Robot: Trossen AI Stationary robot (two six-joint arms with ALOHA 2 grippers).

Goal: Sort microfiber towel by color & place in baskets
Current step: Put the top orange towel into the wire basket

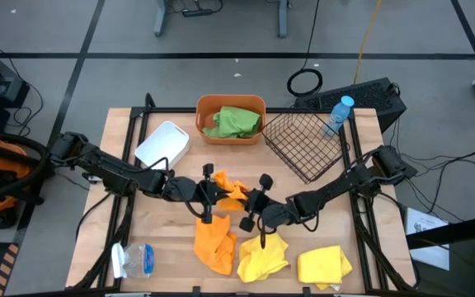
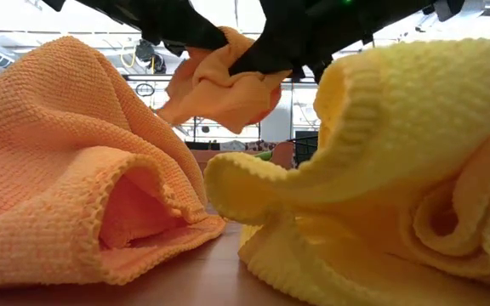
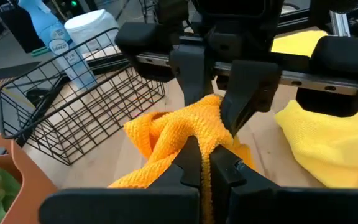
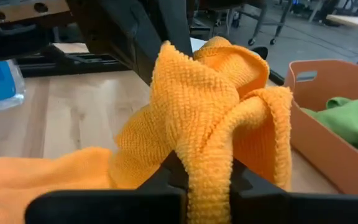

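An orange microfiber towel (image 1: 231,190) hangs bunched above the table's middle, between my two grippers. My left gripper (image 1: 219,192) comes from the left and is shut on it. My right gripper (image 1: 242,199) comes from the right and is shut on it too. A second orange towel (image 1: 214,244) lies crumpled on the table near the front, with two yellow towels (image 1: 262,257) (image 1: 324,266) to its right. A green towel (image 1: 232,122) lies in the orange tub (image 1: 208,106) at the back. The white tub (image 1: 163,144) and the black wire basket (image 1: 303,144) flank it. My left gripper pinches a bunched fold of the orange towel (image 3: 194,135) between its two fingers, coming nearly level from the table's left. The towel hangs clear of the table (image 2: 219,85). My right gripper pinches another bunched fold of the same towel (image 4: 209,155) between its two fingers, coming nearly level from the table's right, opposite the left gripper. Several layers gather at the fingers.
A clear bottle with a blue cap (image 1: 337,115) stands by the wire basket's far right corner. Another clear bottle (image 1: 135,260) lies at the front left. Bare wood shows between the tubs and the grippers.
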